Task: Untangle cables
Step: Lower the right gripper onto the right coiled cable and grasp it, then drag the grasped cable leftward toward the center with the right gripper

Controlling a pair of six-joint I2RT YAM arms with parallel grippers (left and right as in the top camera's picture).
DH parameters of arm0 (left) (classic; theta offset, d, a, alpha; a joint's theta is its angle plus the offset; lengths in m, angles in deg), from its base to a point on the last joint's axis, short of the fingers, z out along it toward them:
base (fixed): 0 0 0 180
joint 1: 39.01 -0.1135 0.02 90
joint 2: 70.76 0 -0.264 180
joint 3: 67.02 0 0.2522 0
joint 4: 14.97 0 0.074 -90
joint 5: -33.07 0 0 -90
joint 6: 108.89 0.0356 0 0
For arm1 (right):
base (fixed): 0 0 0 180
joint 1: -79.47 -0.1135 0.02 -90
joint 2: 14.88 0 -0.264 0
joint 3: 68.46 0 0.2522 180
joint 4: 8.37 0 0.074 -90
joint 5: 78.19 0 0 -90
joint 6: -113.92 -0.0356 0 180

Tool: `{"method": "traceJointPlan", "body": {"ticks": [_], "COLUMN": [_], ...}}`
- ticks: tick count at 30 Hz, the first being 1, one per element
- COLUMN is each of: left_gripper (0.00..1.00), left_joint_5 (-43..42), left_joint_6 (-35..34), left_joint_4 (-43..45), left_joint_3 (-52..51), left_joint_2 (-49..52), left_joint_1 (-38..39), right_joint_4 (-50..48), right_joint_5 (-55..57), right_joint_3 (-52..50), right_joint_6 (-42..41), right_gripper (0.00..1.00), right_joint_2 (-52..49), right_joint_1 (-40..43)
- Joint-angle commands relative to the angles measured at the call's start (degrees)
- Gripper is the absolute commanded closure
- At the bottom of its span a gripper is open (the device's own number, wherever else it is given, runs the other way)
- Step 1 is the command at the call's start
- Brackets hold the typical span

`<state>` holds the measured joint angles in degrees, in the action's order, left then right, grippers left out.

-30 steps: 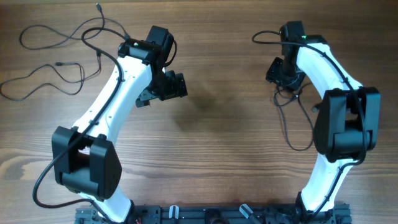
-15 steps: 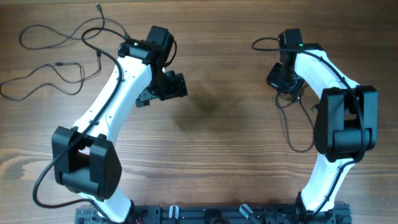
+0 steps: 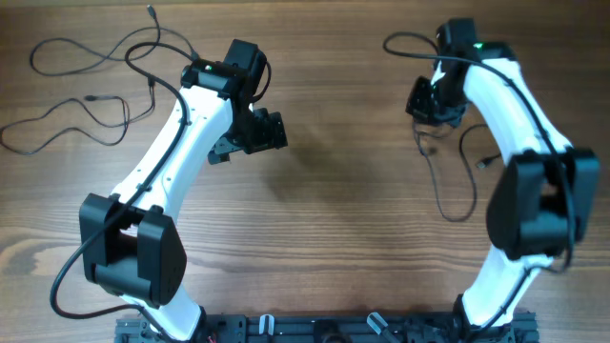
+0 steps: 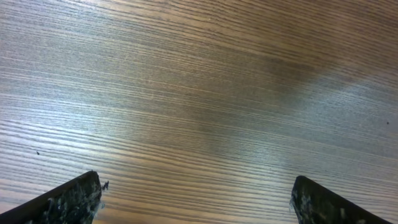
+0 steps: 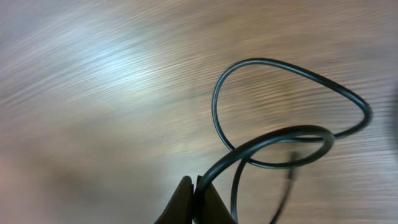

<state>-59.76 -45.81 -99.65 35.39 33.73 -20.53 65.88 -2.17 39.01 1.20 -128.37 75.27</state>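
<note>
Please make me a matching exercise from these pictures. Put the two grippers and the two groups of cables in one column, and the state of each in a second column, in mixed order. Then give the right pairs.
Column one
1. left gripper
2. right gripper
3. cables on the left side
4. cable on the right side

Column two
a. pinched between shut fingers, curling into a loop
b. open, nothing between its fingers
c. lying loose, no gripper touching them
d. shut on a thin cord

Pairs: 1-b, 2-d, 3-c, 4-a
</note>
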Motion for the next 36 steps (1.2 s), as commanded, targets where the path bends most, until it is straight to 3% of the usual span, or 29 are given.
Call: {"method": "traceJointPlan", "body": {"ticks": [1, 3, 6, 7, 10, 12, 14, 15, 18, 20, 22, 24, 25, 26, 27, 29, 33, 34, 36], "left_gripper": [0.0, 0.0, 0.0, 0.0, 0.0, 0.0, 0.0, 0.0, 0.0, 0.0, 0.0, 0.0, 0.0, 0.0, 0.0, 0.0, 0.0, 0.0, 0.0], "left_joint_5": [0.8, 0.8, 0.8, 0.8, 0.8, 0.8, 0.8, 0.8, 0.8, 0.8, 0.8, 0.8, 0.8, 0.8, 0.8, 0.8, 0.8, 0.8, 0.8], "left_joint_6": [-0.5, -0.5, -0.5, -0.5, -0.5, -0.5, -0.5, -0.5, -0.5, -0.5, -0.5, -0.5, -0.5, -0.6, -0.5, -0.5, -0.5, -0.5, -0.6], "left_joint_4": [0.0, 0.0, 0.0, 0.0, 0.0, 0.0, 0.0, 0.0, 0.0, 0.0, 0.0, 0.0, 0.0, 0.0, 0.0, 0.0, 0.0, 0.0, 0.0], "left_joint_3": [-0.4, -0.4, -0.4, -0.4, -0.4, -0.4, -0.4, -0.4, -0.4, -0.4, -0.4, -0.4, -0.4, -0.4, -0.4, -0.4, -0.4, -0.4, -0.4], "left_joint_2": [0.5, 0.5, 0.5, 0.5, 0.5, 0.5, 0.5, 0.5, 0.5, 0.5, 0.5, 0.5, 0.5, 0.5, 0.5, 0.5, 0.5, 0.5, 0.5], "left_joint_1": [-0.3, -0.3, -0.3, -0.3, -0.3, -0.3, -0.3, -0.3, -0.3, -0.3, -0.3, -0.3, -0.3, -0.3, -0.3, -0.3, -0.3, -0.3, -0.3], "right_joint_4": [0.6, 0.6, 0.3, 0.8, 7.0, 11.0, 11.8, 11.0, 8.4, 6.1, 0.5, 0.8, 5.0, 10.3, 12.8, 11.5, 5.4, 4.1, 0.8], "right_joint_5": [-28.2, -36.0, -36.6, -32.6, -4.6, 2.1, -5.6, -14.5, -55.4, -66.6, -56.2, -27.3, -5.9, 6.4, 8.4, -3.5, -55.8, -64.4, -67.9], "right_joint_3": [2.2, 2.2, 2.2, 2.2, 2.2, 2.2, 2.2, 2.2, 2.2, 2.2, 2.2, 2.2, 2.2, 2.2, 2.2, 2.2, 2.2, 2.2, 2.2], "right_joint_6": [15.8, 16.8, 13.4, 8.4, -11.8, -17.3, -15.6, -10.0, 14.9, 18.3, 9.6, -5.9, -19.2, -29.0, -30.8, -21.6, 7.9, 11.2, 11.6], "right_gripper": [0.96, 0.96, 0.96, 0.96, 0.96, 0.96, 0.96, 0.96, 0.96, 0.96, 0.96, 0.96, 0.96, 0.95, 0.96, 0.96, 0.96, 0.96, 0.96], "right_joint_2": [7.5, 9.8, 11.1, 11.2, 11.2, 11.2, 11.2, 11.2, 11.2, 11.2, 11.2, 11.2, 11.2, 11.2, 11.2, 11.3, 11.3, 11.3, 11.3], "right_joint_1": [-0.1, -0.1, -0.2, -0.3, -1.3, -2.5, -3.1, -3.3, -3.3, -3.3, -3.3, -3.5, -4.0, -4.5, -4.7, -4.8, -4.6, -4.6, -4.6]}}
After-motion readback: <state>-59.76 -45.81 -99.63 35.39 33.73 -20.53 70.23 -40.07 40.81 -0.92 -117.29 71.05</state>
